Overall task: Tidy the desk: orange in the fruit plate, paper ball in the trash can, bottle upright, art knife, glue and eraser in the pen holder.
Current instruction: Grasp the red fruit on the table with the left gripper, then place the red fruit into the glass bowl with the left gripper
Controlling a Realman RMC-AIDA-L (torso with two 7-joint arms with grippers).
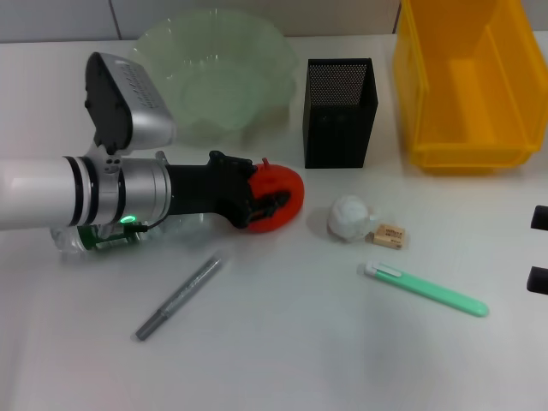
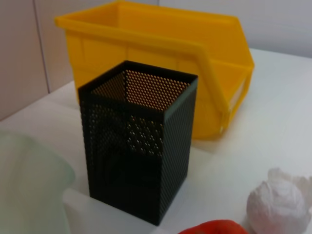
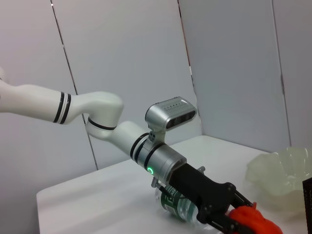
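Note:
My left gripper (image 1: pixel 270 201) reaches in from the left and its black fingers are closed around the orange (image 1: pixel 292 189), low over the table in front of the fruit plate (image 1: pixel 214 51). The orange also shows in the right wrist view (image 3: pixel 256 223) and at the edge of the left wrist view (image 2: pixel 214 228). The bottle (image 1: pixel 90 238) lies on its side under the left arm. The art knife (image 1: pixel 180 296) lies in front of it. The paper ball (image 1: pixel 348 216), eraser (image 1: pixel 390 235) and glue (image 1: pixel 425 290) lie right of centre. The pen holder (image 1: pixel 340 111) and trash can (image 1: pixel 467 86) stand behind. My right gripper (image 1: pixel 539 249) is open at the right edge.
The left wrist view faces the pen holder (image 2: pixel 141 146), with the trash can (image 2: pixel 161 58) behind it and the paper ball (image 2: pixel 278 204) beside it. A pale wall runs along the table's back edge.

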